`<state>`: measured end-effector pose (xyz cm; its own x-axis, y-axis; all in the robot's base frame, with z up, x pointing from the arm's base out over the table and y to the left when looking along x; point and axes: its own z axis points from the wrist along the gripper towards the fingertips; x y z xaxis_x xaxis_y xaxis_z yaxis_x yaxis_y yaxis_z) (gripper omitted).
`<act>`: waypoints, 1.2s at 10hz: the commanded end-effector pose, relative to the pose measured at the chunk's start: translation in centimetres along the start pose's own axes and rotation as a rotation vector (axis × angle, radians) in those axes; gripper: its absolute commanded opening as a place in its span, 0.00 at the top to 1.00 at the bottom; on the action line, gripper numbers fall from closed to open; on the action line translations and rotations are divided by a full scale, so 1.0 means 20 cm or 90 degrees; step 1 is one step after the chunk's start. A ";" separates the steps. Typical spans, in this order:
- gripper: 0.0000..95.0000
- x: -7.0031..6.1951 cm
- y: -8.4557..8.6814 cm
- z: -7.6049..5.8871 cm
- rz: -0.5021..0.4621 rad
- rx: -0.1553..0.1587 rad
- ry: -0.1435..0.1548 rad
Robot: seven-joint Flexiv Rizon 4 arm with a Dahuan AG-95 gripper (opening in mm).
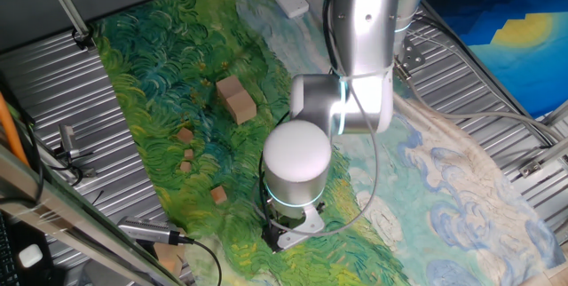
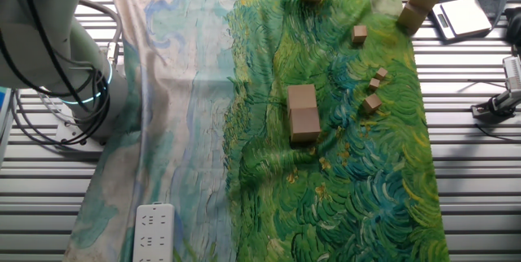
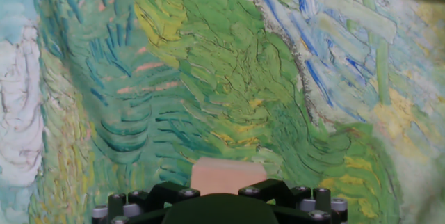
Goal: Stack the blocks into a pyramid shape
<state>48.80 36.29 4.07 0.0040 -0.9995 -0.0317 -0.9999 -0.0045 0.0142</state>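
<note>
We see open cloth (image 2: 187, 132) left of the paired blocks (image 2: 304, 113) | small blocks (image 2: 374, 91) crowd right | hand's clearance perhaps unclear

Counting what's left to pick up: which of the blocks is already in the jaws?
The tan block right at the gripper in the hand view; the two touching large blocks and the small cubes lie loose on the cloth.

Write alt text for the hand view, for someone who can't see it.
A light-tan wooden block sits at the bottom centre, right above the dark end effector body, over a cloth printed with swirling green, yellow and blue brushstrokes. Only the block's top face shows, and the fingers show along the bottom edge.
</note>
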 end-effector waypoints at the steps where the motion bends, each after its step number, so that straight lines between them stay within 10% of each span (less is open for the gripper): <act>1: 0.20 0.00 0.00 0.01 0.007 0.003 0.002; 6: 0.20 0.04 0.00 0.03 0.028 0.020 0.003; 7: 1.00 0.04 0.00 0.03 0.057 0.026 0.003; 12: 1.00 0.04 0.00 0.02 0.081 0.026 0.010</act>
<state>48.79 35.50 3.58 -0.1227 -0.9923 -0.0152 -0.9921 0.1230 -0.0238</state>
